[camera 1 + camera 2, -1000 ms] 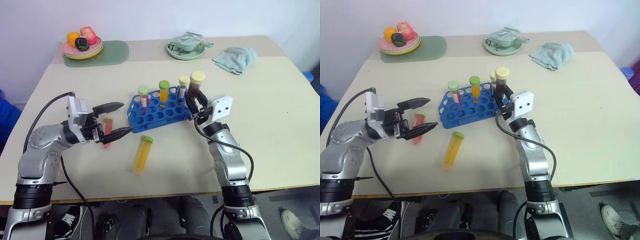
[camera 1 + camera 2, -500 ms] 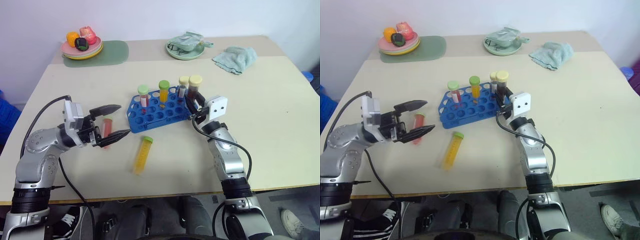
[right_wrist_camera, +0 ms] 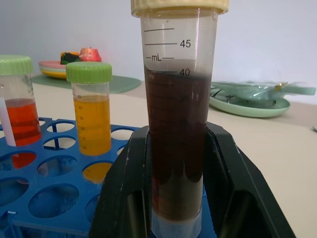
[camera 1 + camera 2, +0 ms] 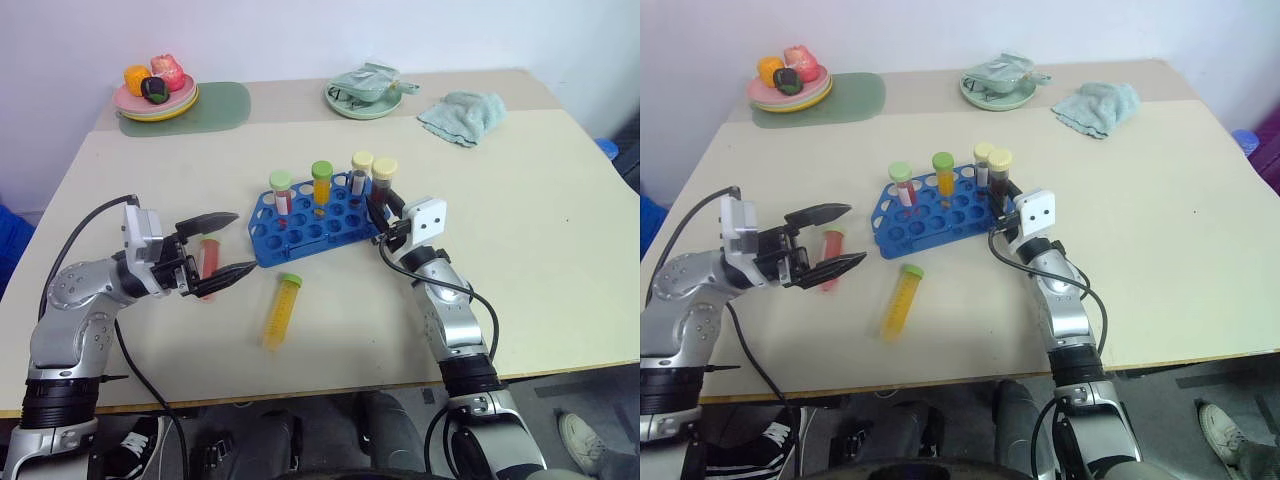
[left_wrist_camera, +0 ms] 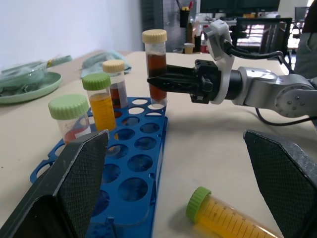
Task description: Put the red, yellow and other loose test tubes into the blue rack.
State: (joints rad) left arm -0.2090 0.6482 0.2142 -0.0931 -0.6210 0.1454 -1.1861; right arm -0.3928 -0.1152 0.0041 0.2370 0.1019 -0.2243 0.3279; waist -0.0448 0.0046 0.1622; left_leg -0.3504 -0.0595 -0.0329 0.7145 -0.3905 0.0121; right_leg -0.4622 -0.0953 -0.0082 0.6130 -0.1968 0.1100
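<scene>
The blue rack [image 4: 312, 222] stands mid-table holding a green-capped red tube [image 4: 281, 190], a green-capped yellow tube [image 4: 321, 181] and a cream-capped tube [image 4: 361, 170]. My right gripper [image 4: 384, 213] is shut on a dark brown cream-capped tube [image 3: 177, 139], held upright with its bottom at a hole in the rack's right end. A loose red tube [image 4: 210, 252] lies on the table below my open left gripper [image 4: 241, 242]. A loose yellow tube [image 4: 281, 309] with a green cap lies in front of the rack.
At the back left, a plate of toy fruit [image 4: 155, 96] rests on a green mat [image 4: 220, 106]. A green dish [image 4: 364, 94] and a teal cloth [image 4: 461, 112] lie at the back right. The table's front edge [image 4: 300, 395] runs near my arms.
My right gripper has sunk a little with the brown tube, bringing it down to the rack's right end. The left gripper stays open over the red tube.
</scene>
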